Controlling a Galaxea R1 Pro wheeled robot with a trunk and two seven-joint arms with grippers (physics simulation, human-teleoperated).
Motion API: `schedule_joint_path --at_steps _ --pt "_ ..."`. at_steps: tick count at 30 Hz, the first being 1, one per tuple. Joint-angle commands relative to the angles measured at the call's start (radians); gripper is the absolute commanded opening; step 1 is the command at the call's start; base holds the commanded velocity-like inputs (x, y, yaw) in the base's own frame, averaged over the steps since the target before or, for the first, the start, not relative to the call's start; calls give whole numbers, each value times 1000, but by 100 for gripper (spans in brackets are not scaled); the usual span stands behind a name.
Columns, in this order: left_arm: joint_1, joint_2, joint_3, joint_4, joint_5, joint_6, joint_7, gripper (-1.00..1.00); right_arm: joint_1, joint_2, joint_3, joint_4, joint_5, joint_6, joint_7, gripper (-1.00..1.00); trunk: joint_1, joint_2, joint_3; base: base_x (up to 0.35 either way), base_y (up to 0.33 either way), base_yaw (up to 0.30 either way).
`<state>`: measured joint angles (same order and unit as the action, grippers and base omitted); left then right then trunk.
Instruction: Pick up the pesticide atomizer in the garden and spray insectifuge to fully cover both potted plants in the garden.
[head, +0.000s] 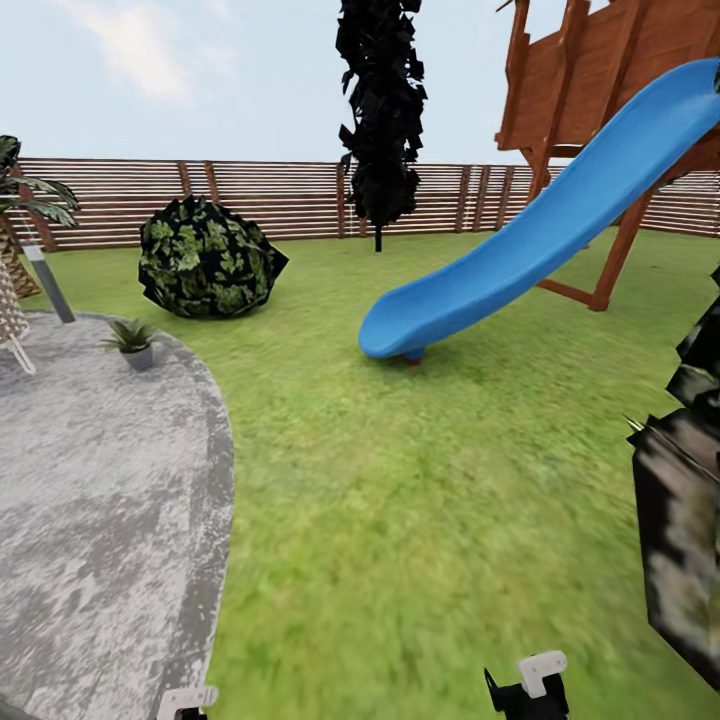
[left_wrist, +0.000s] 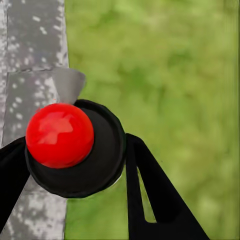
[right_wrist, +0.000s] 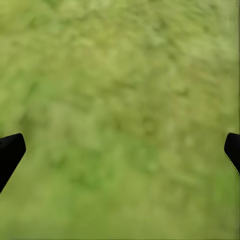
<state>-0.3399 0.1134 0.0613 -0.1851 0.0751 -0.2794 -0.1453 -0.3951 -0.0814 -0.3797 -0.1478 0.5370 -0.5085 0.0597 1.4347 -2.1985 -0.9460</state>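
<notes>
The atomizer (left_wrist: 75, 145) between the left jaws shows just its red knob, black cap and grey nozzle, its body hidden beneath. The right gripper (right_wrist: 120, 150) fingertips are cut off by the picture's edges. Any specks on the potted plant (head: 131, 341) are too small to tell.

One potted plant (head: 132, 342) stands on one grey patio (head: 100, 500). There is one round bush (head: 207, 257), one tall dark tree (head: 380, 110) and one blue slide (head: 540, 230). One wooden fence (head: 280, 200) runs behind the lawn.

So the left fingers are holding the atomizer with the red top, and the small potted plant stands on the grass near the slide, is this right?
Not quite. The small potted plant stands on the grey paved patio, near its far edge, not on the grass near the slide; the head view shows this. The rest holds: the left fingers are closed around the atomizer with the red top, as the left wrist view shows.
</notes>
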Motion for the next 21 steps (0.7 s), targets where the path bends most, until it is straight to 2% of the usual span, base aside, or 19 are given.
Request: schedule_joint_path --at_steps 1,21 --pt "-1 0 6 1 8 -1 -10 -100 -1 0 -8 1 3 -3 6 100 0 0 -1 321 0 -20" --pt "-1 0 6 1 8 -1 -10 -100 -1 0 -8 1 3 -3 6 100 0 0 -1 338 0 -1"
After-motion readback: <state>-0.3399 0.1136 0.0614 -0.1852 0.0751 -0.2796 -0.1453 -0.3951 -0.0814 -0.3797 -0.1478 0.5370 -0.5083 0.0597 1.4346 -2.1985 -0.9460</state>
